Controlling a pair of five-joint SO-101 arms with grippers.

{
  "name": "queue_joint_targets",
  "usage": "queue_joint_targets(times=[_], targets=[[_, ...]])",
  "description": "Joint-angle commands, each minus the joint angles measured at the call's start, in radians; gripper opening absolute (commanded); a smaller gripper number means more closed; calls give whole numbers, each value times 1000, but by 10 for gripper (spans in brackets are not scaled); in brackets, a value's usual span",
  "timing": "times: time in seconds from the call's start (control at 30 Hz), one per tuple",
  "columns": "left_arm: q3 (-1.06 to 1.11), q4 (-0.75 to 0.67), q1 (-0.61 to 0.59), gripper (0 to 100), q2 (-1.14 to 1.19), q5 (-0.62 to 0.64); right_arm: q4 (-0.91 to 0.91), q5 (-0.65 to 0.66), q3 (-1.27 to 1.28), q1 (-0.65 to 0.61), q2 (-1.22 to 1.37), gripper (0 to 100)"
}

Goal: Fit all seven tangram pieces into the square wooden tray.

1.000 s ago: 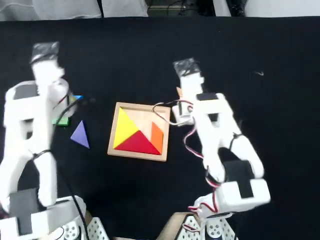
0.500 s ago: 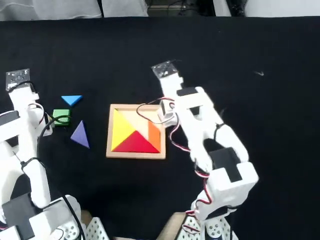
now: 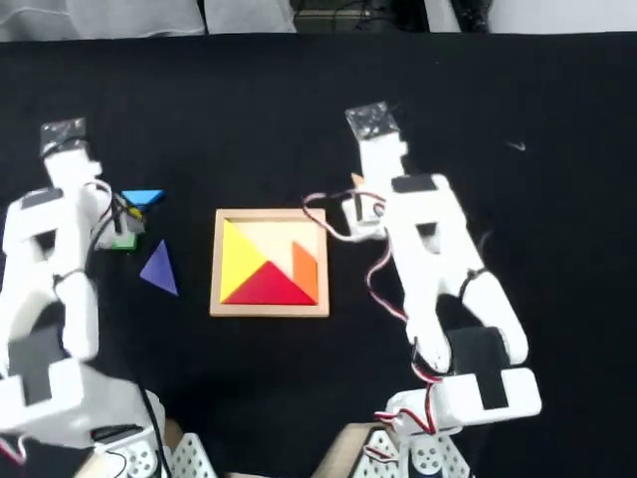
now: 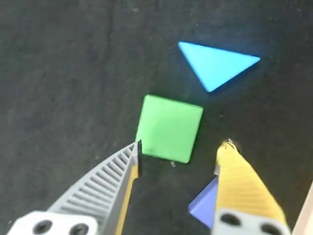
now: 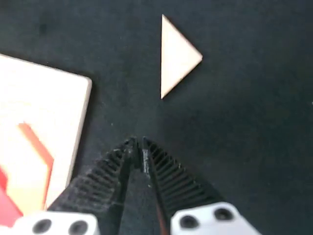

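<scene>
Green square [image 4: 168,128], left fingers [image 4: 237,181] parted; right fingers [image 5: 168,172] together

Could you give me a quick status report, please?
Left gripper open over green square. Right gripper shut near pale triangle. Tray holds three pieces; four outside.

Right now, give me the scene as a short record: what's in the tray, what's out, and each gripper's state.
in tray: yellow triangle, red triangle, orange piece
outside it: green square, blue triangle, purple triangle, pale triangle
left gripper: open, at the green square's edge
right gripper: shut, empty, short of the pale triangle
left to fit: four pieces
</scene>
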Motion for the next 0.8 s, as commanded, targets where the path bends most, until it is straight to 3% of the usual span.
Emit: queue_joint_targets(times=[0.0,0.2,0.43,0.63,0.77], targets=[[-275,198,27,262,92,9,-71,41,25,15,-47,11],[-487,265,64,253,209,-3,-71,52,-2,17,8,11],[-641,123,97,253,315,-404,-68,54,-16,17,36,11],[-816,281,93,253,400,-572,-68,54,-16,17,35,11],[-897,302,93,252,479,-832,-68,54,-16,17,35,11]])
